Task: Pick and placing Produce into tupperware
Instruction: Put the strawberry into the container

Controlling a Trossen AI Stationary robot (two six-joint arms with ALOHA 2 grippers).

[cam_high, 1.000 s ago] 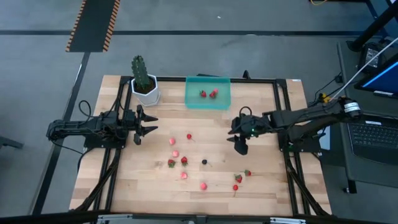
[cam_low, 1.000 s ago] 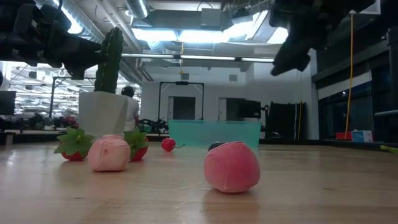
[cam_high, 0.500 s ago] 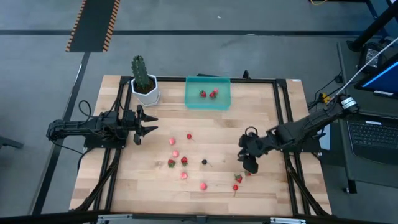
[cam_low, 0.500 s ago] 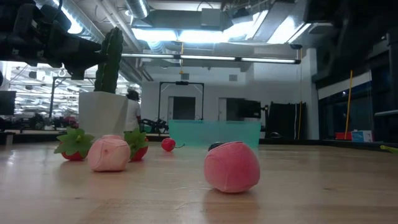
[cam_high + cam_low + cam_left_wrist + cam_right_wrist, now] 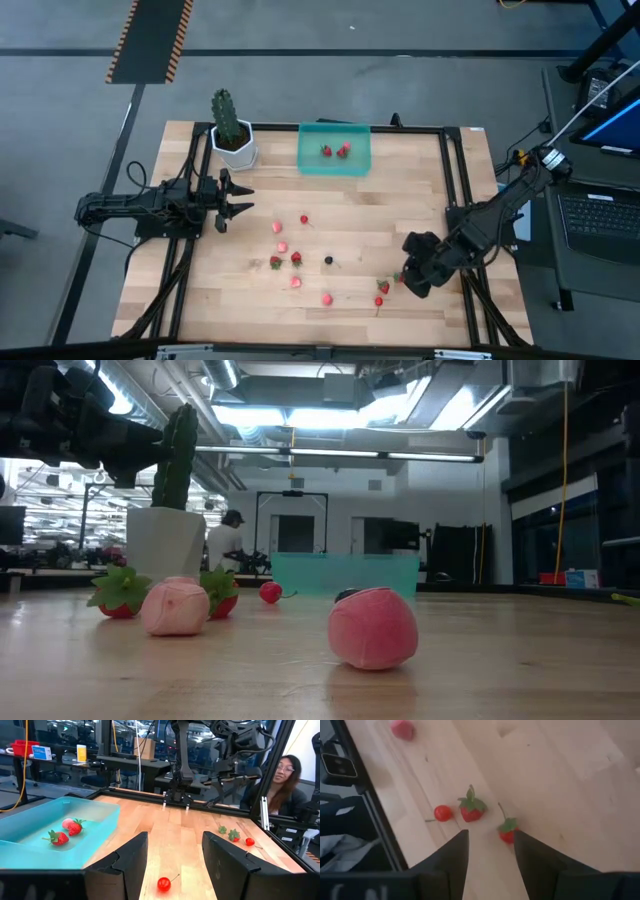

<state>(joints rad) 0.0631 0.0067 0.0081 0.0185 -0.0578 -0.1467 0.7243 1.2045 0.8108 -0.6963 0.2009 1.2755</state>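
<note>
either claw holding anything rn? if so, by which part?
Nothing held. Right claw is open above the strawberries near the table's front right; left claw is open and empty, waiting at the left side.

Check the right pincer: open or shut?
Open. The right pincer shows bare table between its two dark fingers, above the strawberry near the table's front right; nothing is held.

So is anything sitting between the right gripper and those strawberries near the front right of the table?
Nothing visible. The right gripper is open just above the strawberry and its neighbour, with only bare table between. The left gripper waits near the cactus pot.
</note>
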